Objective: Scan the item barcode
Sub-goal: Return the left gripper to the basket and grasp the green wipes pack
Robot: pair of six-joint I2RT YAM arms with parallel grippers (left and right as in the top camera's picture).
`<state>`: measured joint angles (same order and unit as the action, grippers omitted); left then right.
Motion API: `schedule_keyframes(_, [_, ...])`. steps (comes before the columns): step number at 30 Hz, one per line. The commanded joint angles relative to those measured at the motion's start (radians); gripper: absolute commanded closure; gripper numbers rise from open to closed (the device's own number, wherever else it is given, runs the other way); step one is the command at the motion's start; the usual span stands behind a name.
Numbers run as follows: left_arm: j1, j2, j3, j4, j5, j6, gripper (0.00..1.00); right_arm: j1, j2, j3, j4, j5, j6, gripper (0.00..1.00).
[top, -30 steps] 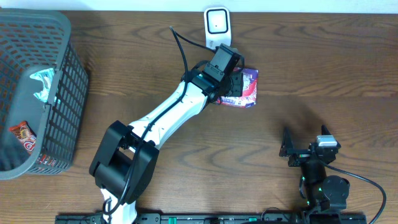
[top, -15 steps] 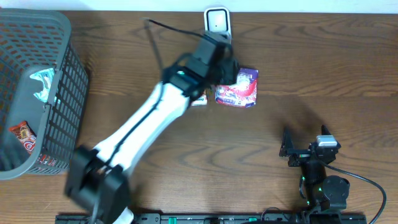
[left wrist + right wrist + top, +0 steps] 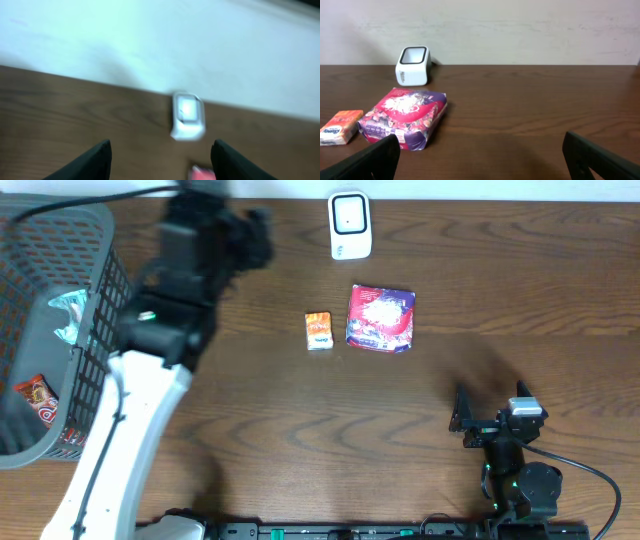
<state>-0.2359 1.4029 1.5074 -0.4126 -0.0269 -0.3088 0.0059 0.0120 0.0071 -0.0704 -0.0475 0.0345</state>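
Overall, table (image 3: 500, 280): dark wood, carries everything below.
Basket (image 3: 112, 330): grey mesh, at the table's left edge; holds a silver wrapper (image 3: 68, 315) and a red packet (image 3: 35, 398), probably still waiting their turn.
Left arm (image 3: 140, 390): raised beside the basket's right wall, blurred in the overhead view, well apart from the scanner.
Purple packet (image 3: 380, 318): lies flat near the scanner, on the robot's side of it; untouched by either arm.
Scanner (image 3: 350, 225): white, at the table's far edge; nothing is held before its window, so I judge the step to be between scans, fetching an item.
Orange pack (image 3: 319, 330): flat, just beside the purple packet, on its left.
Left fingers (image 3: 100, 160): spread apart, nothing between them. Next move calls for a descent into the basket and a firm pinch on one item, barcode side kept free.
Right fingers (image 3: 380, 157): spread wide, empty, parked at the near right of the table.
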Motion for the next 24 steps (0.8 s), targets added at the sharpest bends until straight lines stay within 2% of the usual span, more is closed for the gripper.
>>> schedule_keyframes(1, [0.109, -0.047, 0.014, -0.014, -0.038, 0.020, 0.36, -0.004, -0.006, -0.001, -0.005, 0.008, 0.010, 0.01])
schedule_keyframes(3, [0.175, -0.060, 0.014, -0.031, -0.038, 0.021, 0.33, -0.004, -0.006, -0.001, -0.005, 0.008, 0.010, 0.01])
schedule_keyframes(11, [0.443, -0.074, 0.014, -0.089, -0.038, 0.020, 0.32, -0.004, -0.006, -0.001, -0.005, 0.008, 0.010, 0.01])
schedule_keyframes(24, [0.746, -0.031, 0.013, -0.265, -0.070, -0.010, 0.31, -0.004, -0.006, -0.001, -0.005, 0.008, 0.010, 0.01])
